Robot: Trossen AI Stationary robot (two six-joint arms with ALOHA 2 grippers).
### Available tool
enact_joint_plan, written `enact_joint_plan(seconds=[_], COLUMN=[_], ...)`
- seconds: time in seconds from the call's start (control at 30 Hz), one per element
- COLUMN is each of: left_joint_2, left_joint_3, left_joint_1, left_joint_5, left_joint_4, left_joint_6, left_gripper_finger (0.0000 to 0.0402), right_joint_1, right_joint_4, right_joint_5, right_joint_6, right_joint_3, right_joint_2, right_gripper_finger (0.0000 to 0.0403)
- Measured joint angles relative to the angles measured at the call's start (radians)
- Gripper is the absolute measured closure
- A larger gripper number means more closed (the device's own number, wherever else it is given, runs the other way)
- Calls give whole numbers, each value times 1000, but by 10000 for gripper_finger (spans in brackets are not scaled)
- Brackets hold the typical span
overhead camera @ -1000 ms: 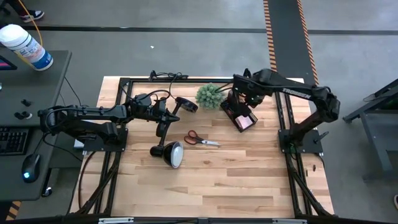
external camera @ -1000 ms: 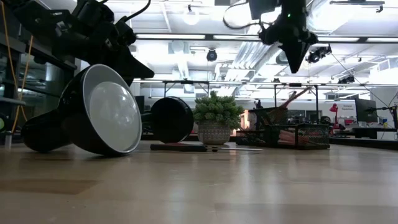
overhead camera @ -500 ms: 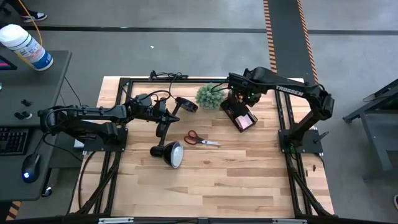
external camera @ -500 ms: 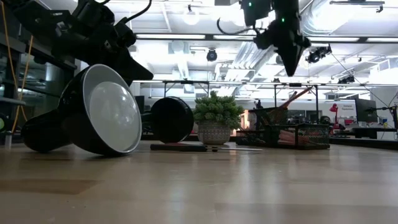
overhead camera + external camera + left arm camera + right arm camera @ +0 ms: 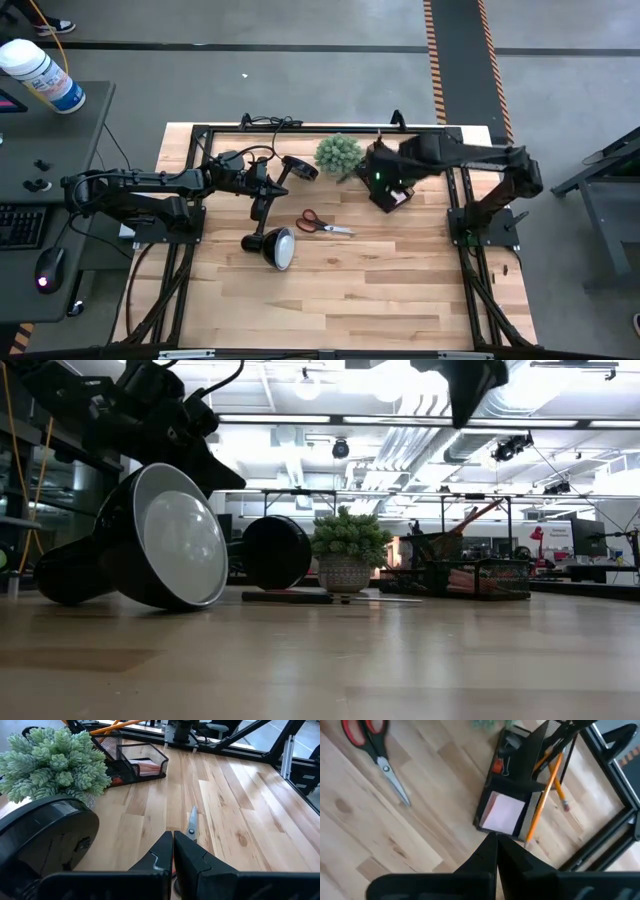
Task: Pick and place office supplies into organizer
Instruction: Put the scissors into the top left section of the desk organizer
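The red-handled scissors [image 5: 322, 224] lie flat on the table between the lamp head and the organizer, and also show in the right wrist view [image 5: 376, 750]. The dark organizer [image 5: 392, 188] stands near the far right. It holds a pink sticky-note pad [image 5: 503, 813], orange pencils [image 5: 547, 790] leaning out of a back compartment, and a small clip [image 5: 503, 766]. My right gripper [image 5: 495, 840] [image 5: 470, 390] is shut and empty, raised above the organizer. My left gripper [image 5: 173, 842] is shut and hovers by the lamp neck [image 5: 263, 205], with a scissor blade [image 5: 192, 822] ahead of it.
A black gooseneck lamp lies tipped over, its head [image 5: 277, 248] facing the near side and its round base [image 5: 298, 168] toward the far side. A green plant in a pot [image 5: 338, 152] stands next to the organizer. Bare wood [image 5: 350, 290] spreads over the near half.
My right gripper has risen from over the organizer, climbing toward the top of the low view, and its wrist has shifted slightly toward the near edge. It has stayed shut. The left arm, the scissors and the lamp have kept still.
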Motion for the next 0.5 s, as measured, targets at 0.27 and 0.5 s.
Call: enact_joint_plan(seconds=[0.27,0.5], left_joint_2=[0,0], left_joint_3=[0,0], left_joint_1=[0,0], left_joint_5=[0,-1], left_joint_4=[-7,-7], left_joint_6=[0,0], left_gripper_finger=[399,399], right_joint_1=[224,343], right_joint_4=[85,735], right_joint_5=[62,58], right_joint_6=[244,234], right_joint_3=[-178,-441], right_joint_2=[-3,-2], right_gripper_finger=[403,403])
